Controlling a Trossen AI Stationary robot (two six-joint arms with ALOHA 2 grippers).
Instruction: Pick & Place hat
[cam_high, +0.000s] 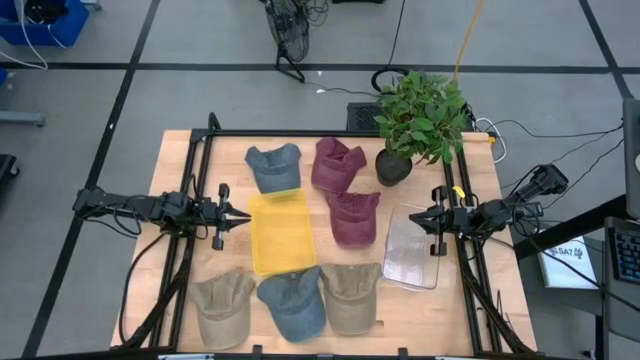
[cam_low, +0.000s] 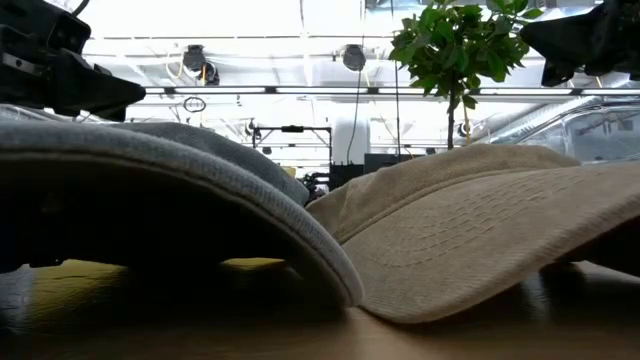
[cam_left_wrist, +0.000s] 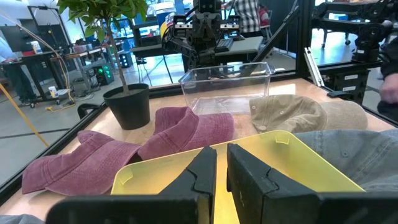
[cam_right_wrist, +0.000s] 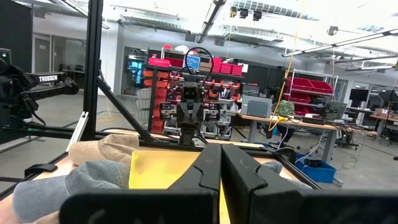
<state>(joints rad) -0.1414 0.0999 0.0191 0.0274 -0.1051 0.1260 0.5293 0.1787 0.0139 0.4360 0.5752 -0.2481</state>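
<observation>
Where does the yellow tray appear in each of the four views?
High view: yellow tray at table centre.
Low view: a yellow strip behind the hats.
Left wrist view: in the foreground.
Right wrist view: mid-picture.
Shared landmark: potted plant, absent from the right wrist view.

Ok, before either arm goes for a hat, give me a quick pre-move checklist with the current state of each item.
1. Left gripper carries nothing: ok; narrow gap between fingers, nothing in it, at the left edge of the yellow plastic tray.
2. Right gripper carries nothing: ok; shut, at the clear plastic bin.
3. Yellow tray free to receive: ok, nothing lies in it.
4. Clear bin free: ok, nothing shows inside.
5. Hats within view: ok; blue denim cap, two maroon caps, two tan caps and a second blue cap lie on the table.
6. Potted green plant clear of the right arm's path: cannot tell.
</observation>
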